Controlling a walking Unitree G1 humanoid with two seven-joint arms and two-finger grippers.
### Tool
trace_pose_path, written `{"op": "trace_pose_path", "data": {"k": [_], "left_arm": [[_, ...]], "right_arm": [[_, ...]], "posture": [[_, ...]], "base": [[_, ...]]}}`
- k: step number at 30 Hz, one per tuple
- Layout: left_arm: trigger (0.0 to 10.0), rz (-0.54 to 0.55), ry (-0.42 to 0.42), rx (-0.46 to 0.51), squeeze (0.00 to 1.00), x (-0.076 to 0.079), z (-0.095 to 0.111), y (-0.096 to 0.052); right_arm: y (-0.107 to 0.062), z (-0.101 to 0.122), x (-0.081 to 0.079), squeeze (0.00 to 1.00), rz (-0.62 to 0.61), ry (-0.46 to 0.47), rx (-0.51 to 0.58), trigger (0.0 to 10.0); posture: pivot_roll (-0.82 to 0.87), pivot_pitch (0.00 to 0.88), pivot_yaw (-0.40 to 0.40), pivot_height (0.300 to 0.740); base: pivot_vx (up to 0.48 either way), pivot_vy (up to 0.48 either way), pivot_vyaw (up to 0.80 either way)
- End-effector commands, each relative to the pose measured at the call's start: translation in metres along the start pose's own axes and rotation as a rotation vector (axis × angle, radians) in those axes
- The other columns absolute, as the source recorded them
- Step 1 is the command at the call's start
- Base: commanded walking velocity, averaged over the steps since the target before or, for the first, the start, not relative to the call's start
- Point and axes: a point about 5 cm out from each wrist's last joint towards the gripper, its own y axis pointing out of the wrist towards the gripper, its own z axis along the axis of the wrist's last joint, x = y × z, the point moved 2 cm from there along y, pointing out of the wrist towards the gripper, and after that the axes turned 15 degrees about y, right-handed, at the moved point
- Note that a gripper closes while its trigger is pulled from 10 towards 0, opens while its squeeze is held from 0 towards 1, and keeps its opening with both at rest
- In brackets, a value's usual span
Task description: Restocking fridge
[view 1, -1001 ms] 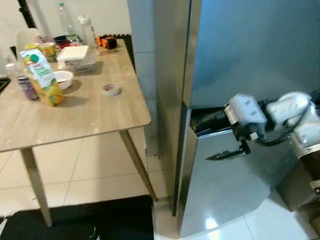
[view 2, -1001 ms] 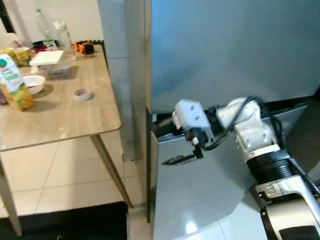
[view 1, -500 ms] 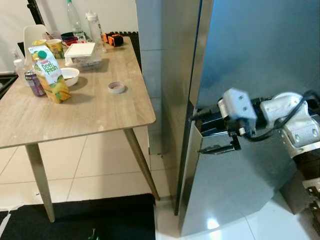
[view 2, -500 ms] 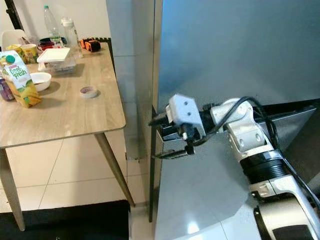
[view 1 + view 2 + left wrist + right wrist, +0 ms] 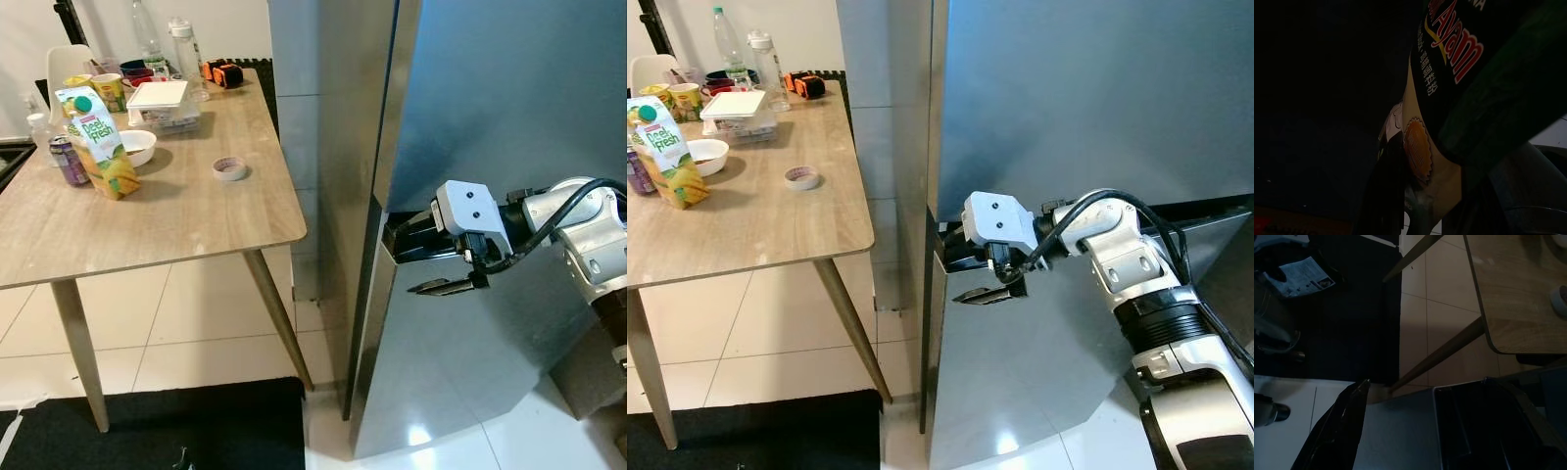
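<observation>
Left wrist view: left end effector (image 5: 1415, 196) grips an "Ayam" package (image 5: 1449, 73); right end effector (image 5: 991, 279) gapes at the fridge door (image 5: 1038, 392).

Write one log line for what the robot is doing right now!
right gripper: open, at lower fridge door top edge | left gripper: holding packet | door: ajar

Very dark. Held close between the left gripper's (image 5: 1422, 205) black fingers (image 5: 1382, 196): a dark green packet (image 5: 1459, 83) with red-and-yellow "Ayam" lettering and a round orange seal near the fingertips.
</observation>
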Motion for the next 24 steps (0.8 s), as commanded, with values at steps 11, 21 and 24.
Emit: {"op": "trace_pose_path", "data": {"k": [11,21,24], "left_arm": [[10.0,-0.003,-0.001,-0.008,0.00,0.001,-0.004,-0.001],[10.0,-0.002,0.003,-0.006,0.00,0.000,-0.003,-0.001],[10.0,-0.003,0.004,-0.006,0.00,0.000,-0.003,-0.001]], "right_arm": [[0.007,0.007,0.010,0.00,-0.046,0.005,0.041,10.0],[0.007,-0.015,0.023,0.00,-0.159,0.060,-0.105,10.0],[0.008,-0.017,0.025,0.00,-0.172,0.082,-0.110,10.0]], "posture": [[-0.09,0.000,-0.009,0.740],[-0.08,0.000,-0.010,0.740],[-0.08,0.000,-0.010,0.740]], "base": [[0.000,0.000,0.00],[0.000,0.000,0.00],[0.000,0.000,0.00]]}}
